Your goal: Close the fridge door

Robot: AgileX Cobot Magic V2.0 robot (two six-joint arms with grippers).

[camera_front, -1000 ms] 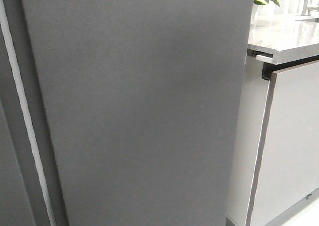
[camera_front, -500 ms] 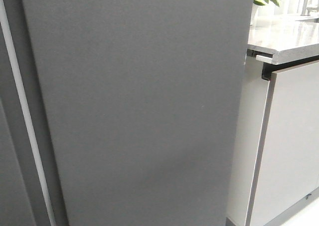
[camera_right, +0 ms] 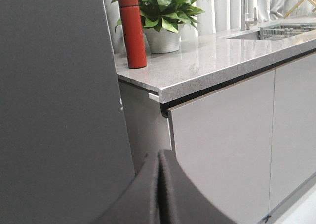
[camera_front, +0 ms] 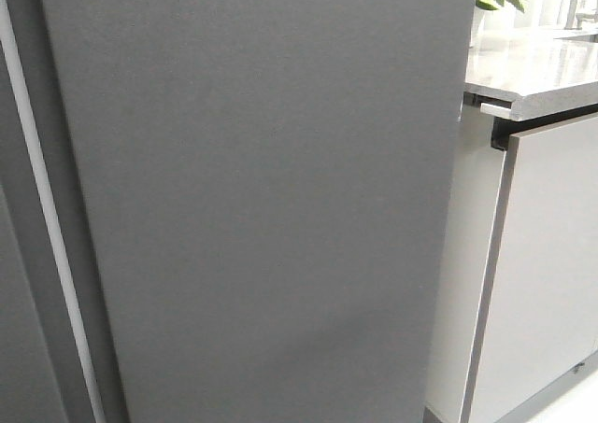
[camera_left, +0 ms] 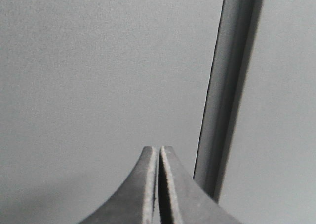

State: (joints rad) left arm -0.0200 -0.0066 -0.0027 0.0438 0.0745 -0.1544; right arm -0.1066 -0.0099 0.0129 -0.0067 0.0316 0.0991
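The fridge door (camera_front: pixel 262 199) fills our front view from the left edge to about three-quarters across. Our left gripper (camera_left: pixel 158 157) and right gripper (camera_right: pixel 159 159) are both pressed together, empty. We risk skidding off its handleless matte face while pushing.

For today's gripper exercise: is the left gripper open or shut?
Shut: the left gripper shows its two fingers pressed together, holding nothing.

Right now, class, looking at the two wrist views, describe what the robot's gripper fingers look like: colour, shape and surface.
The left gripper has two dark grey fingers that curve in to narrow tips, each with a paler, rough-looking strip along its inner face. The right gripper has the same curved, tapering shape but looks darker, near black and matte. No cables or markings show, and the arms are out of view.
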